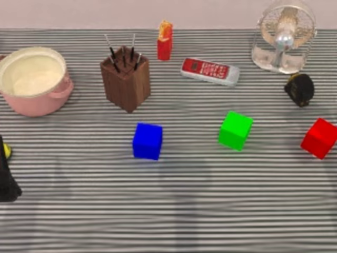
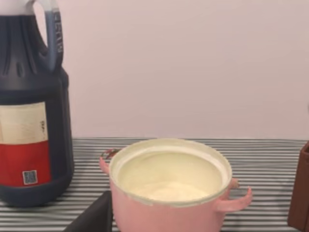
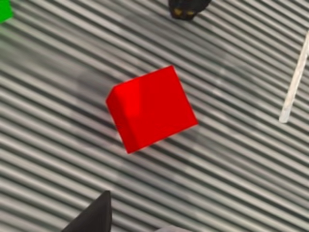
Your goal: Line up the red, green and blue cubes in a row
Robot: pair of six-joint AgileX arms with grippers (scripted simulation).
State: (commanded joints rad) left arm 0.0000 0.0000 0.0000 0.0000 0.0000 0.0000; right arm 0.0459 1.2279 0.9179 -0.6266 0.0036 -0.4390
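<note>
The right pincer (image 3: 126,227) hangs above the red cube (image 3: 150,108), looking almost straight down on it. Only a dark fingertip (image 3: 94,216) and a pale sliver show at the edge of the right wrist view, so whether it is spread or pressed together cannot be told, and it pinches nothing visible. The left pincer (image 1: 7,179) sits parked at the bench's left edge, its fingers likewise unreadable, facing the pink pot (image 2: 169,193) and a dark jug (image 2: 31,111).

The red cube (image 1: 319,138) lies near the right edge of the striped bench (image 1: 210,211), turned askew. The green cube (image 1: 235,130) sits well to its left and the blue cube (image 1: 147,140) farther left again.

The likely risk is the cube's rotation: fingers closing across its corners rather than flat faces could twist it or squirt it off the nearby bench edge. The black object (image 1: 299,89) just behind could also be clipped on descent.
</note>
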